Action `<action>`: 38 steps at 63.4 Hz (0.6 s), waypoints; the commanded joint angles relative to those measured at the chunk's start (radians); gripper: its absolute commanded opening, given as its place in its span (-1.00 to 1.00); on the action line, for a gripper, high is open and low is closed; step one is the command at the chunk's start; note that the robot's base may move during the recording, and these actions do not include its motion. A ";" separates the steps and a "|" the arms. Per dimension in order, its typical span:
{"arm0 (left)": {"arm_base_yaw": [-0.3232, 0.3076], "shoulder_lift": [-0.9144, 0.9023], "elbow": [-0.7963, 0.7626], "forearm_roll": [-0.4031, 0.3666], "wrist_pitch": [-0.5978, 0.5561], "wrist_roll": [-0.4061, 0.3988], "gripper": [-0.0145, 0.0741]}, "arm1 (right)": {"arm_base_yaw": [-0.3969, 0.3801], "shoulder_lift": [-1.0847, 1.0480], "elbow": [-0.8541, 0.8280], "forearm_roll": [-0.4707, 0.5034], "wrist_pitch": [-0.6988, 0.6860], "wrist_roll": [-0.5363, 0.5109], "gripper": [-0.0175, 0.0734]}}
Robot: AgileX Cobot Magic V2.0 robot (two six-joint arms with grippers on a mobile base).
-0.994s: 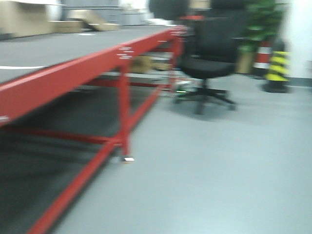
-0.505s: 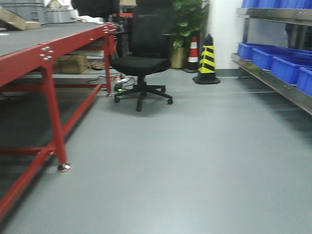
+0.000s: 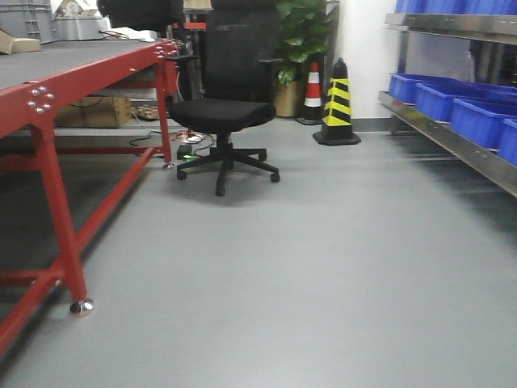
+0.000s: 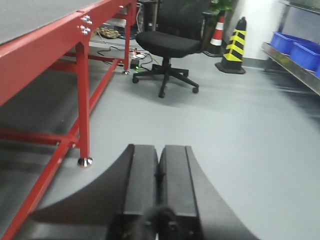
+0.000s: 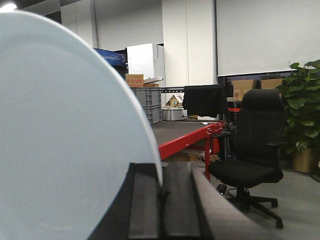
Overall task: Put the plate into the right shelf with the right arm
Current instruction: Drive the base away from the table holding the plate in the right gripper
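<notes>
Grey floor, steel shelf with blue bins (image 3: 452,121) far right; right hand (image 5: 161,210) pinches white glossy plate (image 5: 65,140) by its rim, could slip while driving.

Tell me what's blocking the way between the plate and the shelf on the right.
Nothing visible. The right gripper holds the plate; bare floor leads to the shelf. The chair and cones stand off to the side.

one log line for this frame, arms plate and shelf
right gripper: shut on plate rim, plate on edge | left gripper: shut, empty | right shelf: ahead right, blue bins, not reached | placing: not yet done
</notes>
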 commanded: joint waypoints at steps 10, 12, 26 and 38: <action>-0.002 -0.006 0.009 0.000 -0.090 -0.006 -0.78 | 0.000 0.017 -0.029 -0.008 -0.092 0.000 -0.47; -0.002 -0.006 0.009 0.000 -0.090 -0.006 -0.78 | 0.000 0.017 -0.029 -0.008 -0.092 0.000 -0.47; -0.002 -0.006 0.009 0.000 -0.090 -0.006 -0.78 | 0.000 0.017 -0.029 -0.008 -0.092 0.000 -0.47; -0.002 -0.006 0.009 0.000 -0.090 -0.006 -0.78 | 0.000 0.017 -0.029 -0.008 -0.092 0.000 -0.47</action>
